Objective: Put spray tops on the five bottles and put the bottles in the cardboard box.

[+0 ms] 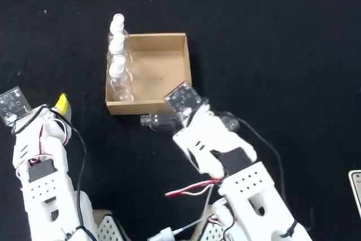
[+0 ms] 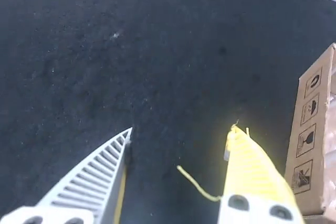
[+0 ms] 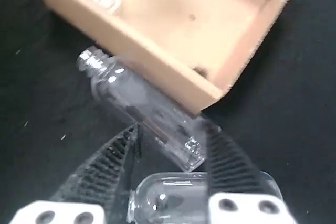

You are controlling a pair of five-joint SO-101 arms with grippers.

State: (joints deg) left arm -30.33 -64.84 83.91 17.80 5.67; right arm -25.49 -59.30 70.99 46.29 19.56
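Note:
A clear bottle (image 1: 155,121) with no top lies on the black table just in front of the cardboard box (image 1: 169,38). In the right wrist view this bottle (image 3: 131,98) points its threaded neck away, and my right gripper (image 3: 170,129) is open with a finger on each side of the bottle's base end. A second topless bottle (image 3: 173,195) lies under that gripper, beside the right arm (image 1: 228,121). Three bottles with white spray tops (image 1: 118,69) stand along the box's left wall. My left gripper (image 2: 181,132) is open over bare table, left of the box (image 2: 315,129).
A loose white spray top (image 1: 163,234) with its tube lies at the near edge between the two arm bases. Red and white wires (image 1: 192,187) hang off the right arm. A pale object (image 1: 356,187) sits at the right edge.

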